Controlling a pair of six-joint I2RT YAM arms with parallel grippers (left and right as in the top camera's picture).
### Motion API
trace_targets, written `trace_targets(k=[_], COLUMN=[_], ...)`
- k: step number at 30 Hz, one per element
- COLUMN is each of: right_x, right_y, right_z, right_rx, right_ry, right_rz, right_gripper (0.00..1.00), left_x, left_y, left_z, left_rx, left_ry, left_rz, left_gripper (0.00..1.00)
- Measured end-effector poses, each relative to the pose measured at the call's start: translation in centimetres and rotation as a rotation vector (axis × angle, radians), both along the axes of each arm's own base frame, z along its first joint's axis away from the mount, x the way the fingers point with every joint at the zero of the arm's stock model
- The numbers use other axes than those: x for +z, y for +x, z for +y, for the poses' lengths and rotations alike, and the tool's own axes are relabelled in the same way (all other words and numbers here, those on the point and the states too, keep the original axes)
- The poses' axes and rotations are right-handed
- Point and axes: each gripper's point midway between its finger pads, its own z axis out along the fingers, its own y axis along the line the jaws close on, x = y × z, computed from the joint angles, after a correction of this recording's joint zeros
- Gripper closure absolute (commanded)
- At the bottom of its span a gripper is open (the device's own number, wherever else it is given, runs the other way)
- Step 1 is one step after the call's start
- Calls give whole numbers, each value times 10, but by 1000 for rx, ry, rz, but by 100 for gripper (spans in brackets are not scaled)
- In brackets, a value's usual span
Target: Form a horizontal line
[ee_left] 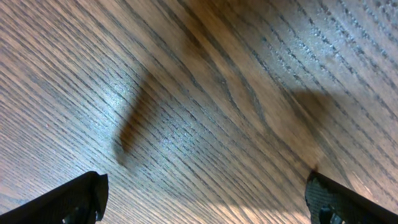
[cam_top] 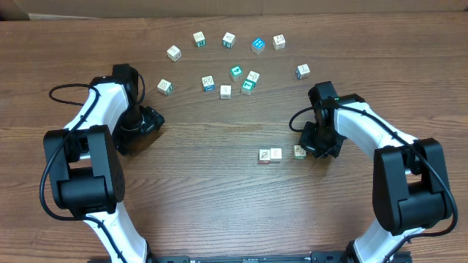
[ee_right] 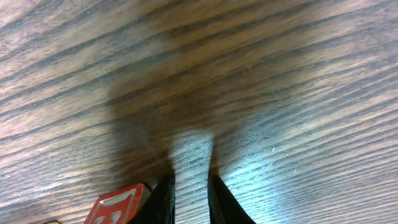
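**Short line beside the right hand**

The line (cam_top: 270,155), two touching cubes, lies right of centre on the worktop (cam_top: 212,204). A third cube (cam_top: 300,151) sits apart, just beside the right hand (cam_top: 319,149), which is nearly closed and empty. The left hand (cam_top: 150,121) is spread wide and empty.

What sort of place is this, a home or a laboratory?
Probably a robotics laboratory or test bench: a left arm and a right arm stand at a wooden table, small picture cubes lie scattered on it, and cardboard lies behind.
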Motion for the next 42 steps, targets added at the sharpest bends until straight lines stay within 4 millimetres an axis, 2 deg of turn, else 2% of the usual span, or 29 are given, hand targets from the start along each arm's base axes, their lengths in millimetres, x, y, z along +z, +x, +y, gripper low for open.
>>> trace_targets(k=[42], right_x=[0], right_y=[2], right_z=[4], right_rx=[-1], right_ry=[22], right_rz=[-5], right_gripper=[84], left_x=[0], left_y=[0], left_z=[0], left_rx=[0], left_ry=[0], left_rz=[0], left_gripper=[1])
